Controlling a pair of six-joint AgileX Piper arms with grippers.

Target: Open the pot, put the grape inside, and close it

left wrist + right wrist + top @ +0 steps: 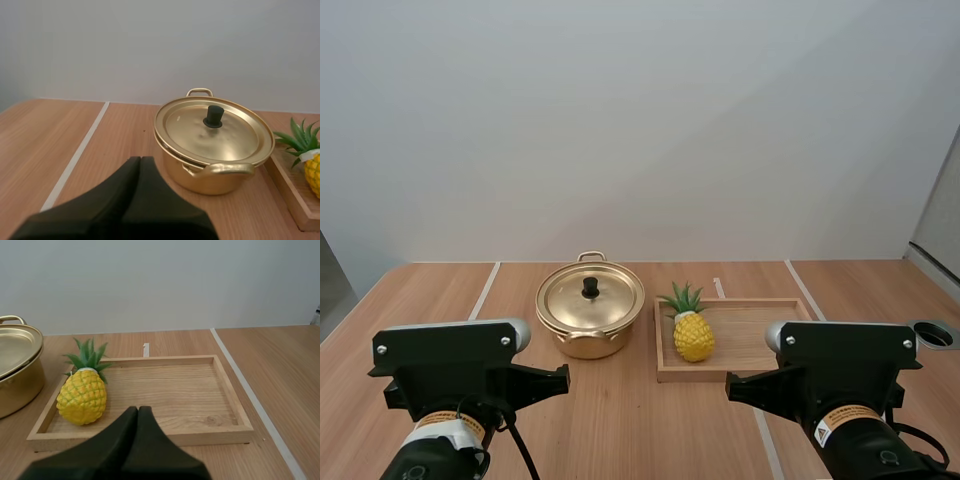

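Left pincer (140, 161) first: closed flat, both fingers pressed into one dark wedge with nothing between them, hanging low over the counter (60, 130) just short of the pot (210, 180). The lid (235, 137) is seated on the pot, and its black knob (214, 116) stands upright at the centre. One gold handle points toward me, the other sits at the far side.

Right pincer (138, 410) is the same story: fingers together, holding nothing. It hovers at the near rim of the wooden tray (175, 390). In that tray lies the fruit I can see, a pineapple (82, 396), at the end nearest the pot with its green leaves pointing away from me.

From the high view, the pot sits low in the frame, a little left of centre. The tray is just beside it to the right, and the pineapple rests in the tray's left end. My two arms fill the lower left and lower right corners, with the pincers close to the pot and tray.
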